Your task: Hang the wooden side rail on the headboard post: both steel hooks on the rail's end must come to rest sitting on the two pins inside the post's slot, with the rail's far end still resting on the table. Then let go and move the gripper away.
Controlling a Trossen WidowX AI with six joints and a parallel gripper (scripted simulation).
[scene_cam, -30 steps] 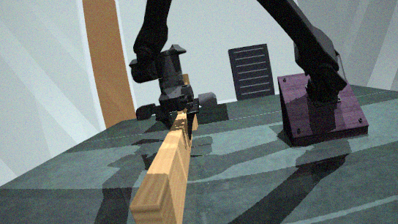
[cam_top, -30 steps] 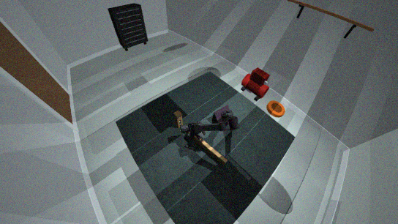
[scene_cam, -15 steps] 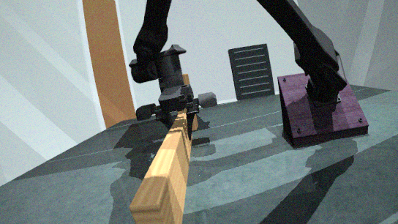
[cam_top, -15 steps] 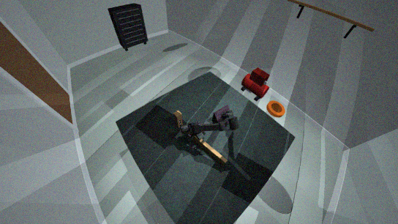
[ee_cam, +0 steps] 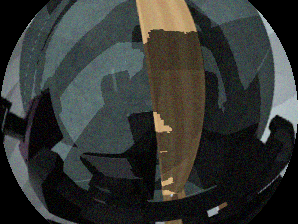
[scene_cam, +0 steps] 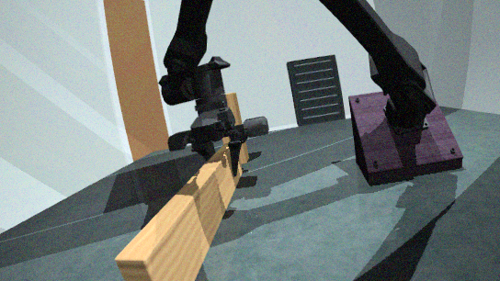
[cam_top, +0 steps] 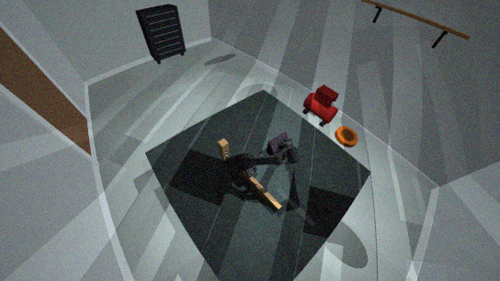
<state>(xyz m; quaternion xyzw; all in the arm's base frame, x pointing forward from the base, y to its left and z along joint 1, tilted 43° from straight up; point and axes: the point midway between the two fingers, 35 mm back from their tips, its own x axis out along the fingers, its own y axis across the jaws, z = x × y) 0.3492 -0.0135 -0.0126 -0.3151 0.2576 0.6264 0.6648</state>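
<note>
The wooden rail (cam_top: 271, 200) (scene_cam: 172, 230) (ee_cam: 177, 90) is long and pale, standing on its narrow edge. Its far end points away from the post, toward the exterior camera. My gripper (cam_top: 245, 176) (scene_cam: 222, 162) (ee_cam: 167, 126) comes down from above and is shut on the rail near its post-side end, one finger on each side. The headboard post (cam_top: 223, 150) (scene_cam: 236, 110) stands upright just beyond the gripper. Holes show on its face in the top view. The hooks and the rail's end by the post are hidden behind the gripper, so contact with the pins cannot be told.
The arm's purple base block (cam_top: 277, 143) (scene_cam: 369, 110) stands on the dark table top (cam_top: 257, 110) (scene_cam: 294, 230), to the right of the rail in the exterior view. The arm arches above the table. A red machine (cam_top: 321, 106) and an orange ring (cam_top: 339, 139) lie beyond the table.
</note>
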